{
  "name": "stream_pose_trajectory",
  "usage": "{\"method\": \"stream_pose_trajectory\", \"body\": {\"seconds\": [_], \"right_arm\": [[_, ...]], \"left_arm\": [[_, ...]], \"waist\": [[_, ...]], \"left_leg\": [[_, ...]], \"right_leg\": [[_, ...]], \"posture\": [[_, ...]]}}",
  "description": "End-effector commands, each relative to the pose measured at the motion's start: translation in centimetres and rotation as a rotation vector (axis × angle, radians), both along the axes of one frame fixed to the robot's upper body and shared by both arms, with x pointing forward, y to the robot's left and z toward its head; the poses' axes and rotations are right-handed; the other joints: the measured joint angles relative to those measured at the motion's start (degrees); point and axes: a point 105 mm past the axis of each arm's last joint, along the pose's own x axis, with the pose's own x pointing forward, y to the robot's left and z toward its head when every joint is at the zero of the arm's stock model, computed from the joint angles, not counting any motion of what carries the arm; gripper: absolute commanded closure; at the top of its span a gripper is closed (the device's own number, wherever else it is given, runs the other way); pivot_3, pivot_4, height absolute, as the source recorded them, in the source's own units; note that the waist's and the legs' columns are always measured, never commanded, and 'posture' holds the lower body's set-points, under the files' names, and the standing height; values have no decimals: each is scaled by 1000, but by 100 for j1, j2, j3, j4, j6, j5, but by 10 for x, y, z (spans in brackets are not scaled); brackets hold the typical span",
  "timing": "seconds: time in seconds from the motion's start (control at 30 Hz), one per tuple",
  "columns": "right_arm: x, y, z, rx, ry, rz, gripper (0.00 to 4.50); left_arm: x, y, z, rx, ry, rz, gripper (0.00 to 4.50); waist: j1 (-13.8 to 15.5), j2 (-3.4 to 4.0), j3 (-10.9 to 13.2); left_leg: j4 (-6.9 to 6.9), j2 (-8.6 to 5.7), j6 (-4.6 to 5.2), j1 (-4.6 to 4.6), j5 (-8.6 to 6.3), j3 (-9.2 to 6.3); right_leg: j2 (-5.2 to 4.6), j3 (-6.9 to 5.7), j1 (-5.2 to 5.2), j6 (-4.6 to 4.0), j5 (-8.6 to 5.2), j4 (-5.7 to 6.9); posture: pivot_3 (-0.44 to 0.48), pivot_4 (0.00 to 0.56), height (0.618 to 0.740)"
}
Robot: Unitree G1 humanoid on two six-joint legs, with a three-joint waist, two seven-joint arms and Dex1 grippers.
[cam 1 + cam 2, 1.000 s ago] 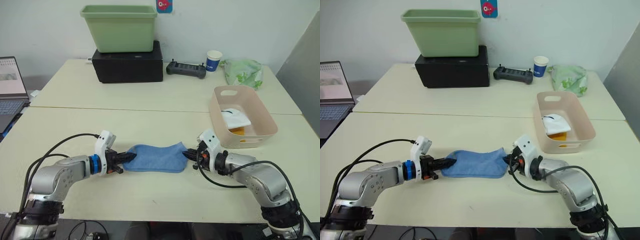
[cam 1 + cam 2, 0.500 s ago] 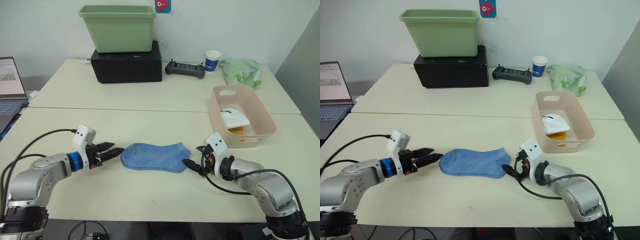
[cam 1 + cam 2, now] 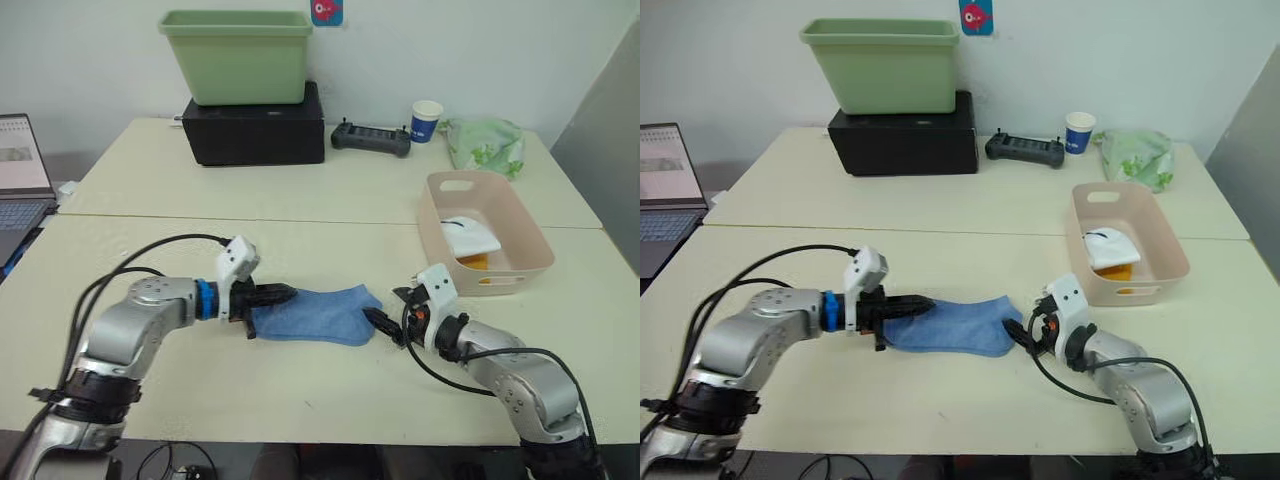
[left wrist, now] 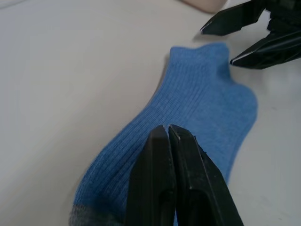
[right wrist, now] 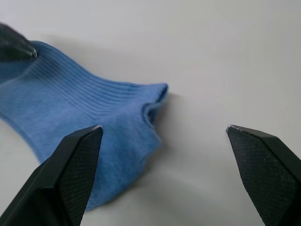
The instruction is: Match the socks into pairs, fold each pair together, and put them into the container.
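Blue sock (image 3: 320,312) toe under left claw (image 3: 285,294)

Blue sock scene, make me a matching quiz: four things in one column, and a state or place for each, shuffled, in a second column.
Things:
1. left gripper
2. right gripper
3. blue sock
4. white sock

States or places:
A. inside the pink tub
B. open, at the sock's cuff end
C. flat on the table
D. shut, over the sock's toe end

Pairs: 1-D, 2-B, 3-C, 4-A
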Motion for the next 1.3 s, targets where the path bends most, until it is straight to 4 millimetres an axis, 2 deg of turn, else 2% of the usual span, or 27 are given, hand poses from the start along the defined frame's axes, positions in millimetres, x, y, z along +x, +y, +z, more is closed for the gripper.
{"method": "stream_pose_trajectory", "body": {"seconds": [0.03,0.1,0.23,0.4,0.57,0.63,0.7,0.8,0.87,0.93,1.1,1.17,1.23,1.3], "right_arm": [[-2,5,-2,-23,1,11,0],[-8,11,-8,-30,28,50,0],[-10,23,-15,-35,48,74,820],[-9,28,-15,-49,36,89,2544],[-4,31,-2,-8,-6,93,4371],[-3,29,2,3,-17,88,4475],[6,14,10,-12,-45,41,4475],[11,4,16,-14,-58,19,4475],[11,-2,24,-7,-65,34,4475],[8,-3,32,2,-73,70,4475],[-9,17,49,57,-56,246,4475],[-13,26,54,83,-45,292,4475],[-12,41,59,129,-28,333,4475],[-10,55,62,162,-6,369,4475]], "left_arm": [[1,7,-14,77,-2,-24,4471],[-2,10,-22,106,0,-42,4471],[-3,15,-31,118,3,-26,4500],[-6,17,-34,131,-1,-30,4500],[-4,13,-28,91,-9,13,4500],[-3,10,-24,79,-19,14,4500],[-1,-6,-8,30,-62,-16,4500],[-1,-20,3,-11,-92,-33,4500],[-1,-34,5,-33,-108,-47,4500],[1,-41,-3,-32,-98,-43,4500],[16,-34,-30,-14,-33,58,4500],[13,-31,-37,16,-20,36,4500],[5,-29,-35,32,-32,-8,4500],[0,-27,-18,6,-65,-19,4500]], "waist": [[-13,0,0],[-11,-1,-1],[-22,0,-2],[-30,-2,-6],[-24,-1,-6],[-16,-1,-6],[-10,0,-5],[1,0,-3],[26,-1,-3],[41,0,-3],[-9,0,-3],[-11,0,-3],[-27,0,-4],[-69,0,-4]], "left_leg": [[0,2,0,0,0,0],[-2,7,0,1,0,-4],[-2,8,1,8,0,-3],[-2,9,1,11,0,-2],[-2,9,1,10,0,-3],[-1,9,1,10,0,-3],[0,8,1,9,0,-3],[3,6,1,2,0,-2],[3,5,1,0,0,-3],[2,5,1,0,0,-4],[3,7,2,4,0,-5],[4,7,2,8,1,-11],[4,6,2,11,1,-9],[3,8,2,12,0,-8]], "right_leg": [[2,1,-1,0,0,0],[7,-3,0,0,0,0],[8,0,3,-1,0,3],[9,3,3,-1,0,7],[10,2,3,0,0,7],[9,2,4,-1,0,7],[8,1,4,0,0,7],[6,0,3,0,0,7],[6,-2,3,1,0,6],[6,-3,3,1,0,4],[12,0,2,0,0,10],[13,-5,5,0,0,15],[12,0,5,0,0,19],[14,3,4,0,0,21]], "posture": [[0,150,730],[0,150,730],[0,150,730],[0,150,730],[0,150,730],[0,150,730],[0,150,730],[0,150,730],[0,150,730],[0,150,730],[0,150,730],[0,150,730],[0,150,730],[0,150,730]]}}
